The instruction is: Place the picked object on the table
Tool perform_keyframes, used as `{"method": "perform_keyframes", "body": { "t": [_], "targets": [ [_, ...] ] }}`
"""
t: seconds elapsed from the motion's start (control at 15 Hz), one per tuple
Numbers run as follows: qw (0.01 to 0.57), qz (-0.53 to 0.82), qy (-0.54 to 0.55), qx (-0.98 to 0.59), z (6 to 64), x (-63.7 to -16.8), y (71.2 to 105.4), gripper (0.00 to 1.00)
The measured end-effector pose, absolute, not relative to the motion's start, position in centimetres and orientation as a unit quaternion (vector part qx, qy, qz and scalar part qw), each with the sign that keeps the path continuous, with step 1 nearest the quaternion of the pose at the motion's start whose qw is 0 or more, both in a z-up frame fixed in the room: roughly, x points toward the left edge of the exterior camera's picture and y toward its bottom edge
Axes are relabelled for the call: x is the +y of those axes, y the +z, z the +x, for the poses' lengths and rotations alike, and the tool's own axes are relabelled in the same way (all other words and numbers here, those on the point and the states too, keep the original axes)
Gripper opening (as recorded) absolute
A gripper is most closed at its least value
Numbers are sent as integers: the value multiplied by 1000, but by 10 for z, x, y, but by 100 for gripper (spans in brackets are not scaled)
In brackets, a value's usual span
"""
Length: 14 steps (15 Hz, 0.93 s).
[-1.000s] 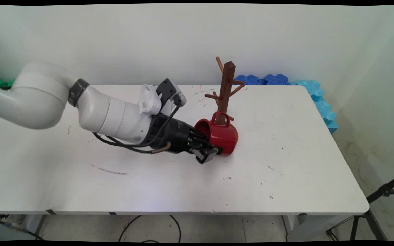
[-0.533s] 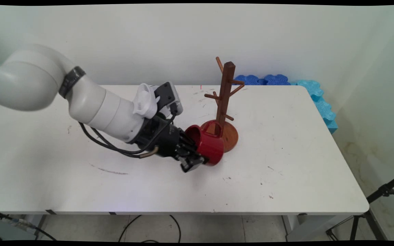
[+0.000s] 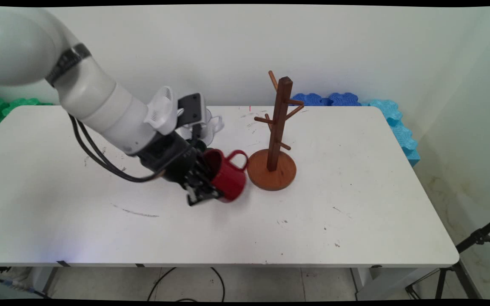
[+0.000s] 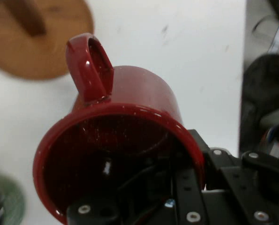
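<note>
The two black fingers pinched the rim of a red mug, one finger inside the cup and one outside on its wall. So the gripper was closed on the mug and held it. In the hand view the mug's open mouth faced the camera, and its handle stuck out at the top.

In the main view the mug was partly tipped, with its mouth turned to the arm and its handle pointing to the right. Its bottom hung above the white table.

Just to the right of the mug stood a brown wooden mug tree with a round base and short pegs on its post. The mug was close beside the base, and none of the pegs had a cup on it. In the hand view the round base showed at the top left, blurry.

Black cables hung under the white arm. Blue foam pieces lay along the far right side of the table, and green ones were at the far left.
</note>
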<state>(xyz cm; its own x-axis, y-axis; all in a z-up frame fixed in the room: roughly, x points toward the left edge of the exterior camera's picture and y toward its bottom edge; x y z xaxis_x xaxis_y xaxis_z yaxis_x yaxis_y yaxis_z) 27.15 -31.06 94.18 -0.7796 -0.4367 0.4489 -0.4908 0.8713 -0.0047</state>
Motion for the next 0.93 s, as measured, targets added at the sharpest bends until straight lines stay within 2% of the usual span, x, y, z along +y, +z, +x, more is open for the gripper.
{"method": "perform_keyframes", "body": {
  "t": [0.33, 0.93],
  "targets": [
    [141, 223, 59, -963, 283, -320, 949, 0],
    [57, 200, 33, -978, 282, -330, 928, 0]
  ]
}}
